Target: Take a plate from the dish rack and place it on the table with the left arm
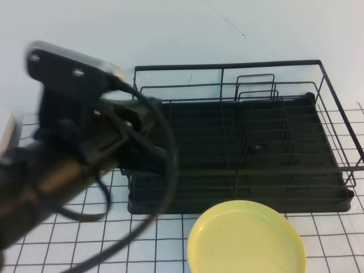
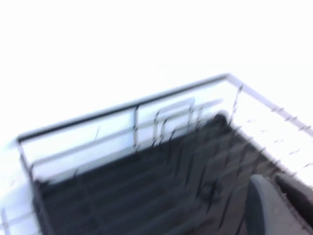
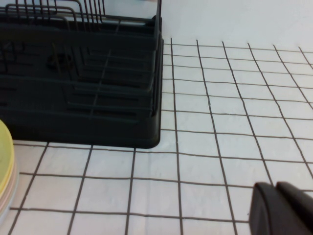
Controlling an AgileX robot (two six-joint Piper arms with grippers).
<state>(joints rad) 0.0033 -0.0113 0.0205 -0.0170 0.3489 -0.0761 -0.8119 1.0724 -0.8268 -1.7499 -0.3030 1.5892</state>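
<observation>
The pale-yellow plate [image 1: 245, 239] lies flat on top of other plates on the gridded table [image 1: 85, 242], just in front of the dish rack [image 1: 227, 67]. No dishes show in the black rack. My left gripper [image 1: 158, 151] hangs raised over the rack's left front corner, shut and holding nothing. In the left wrist view its fingers [image 2: 264, 208] sit close together above the rack's tray [image 2: 122, 196]. My right gripper [image 3: 275, 188] is out of the high view. It is shut and hovers low over the table [image 3: 220, 122] to the right of the rack [image 3: 98, 122], with the plate's edge [image 3: 4, 161] in sight.
Upright wire dividers [image 1: 259, 94] stand in the right half of the rack. A pale wall rises behind the rack. The left arm's black cable [image 1: 165, 187] loops down over the table in front of the rack's left corner.
</observation>
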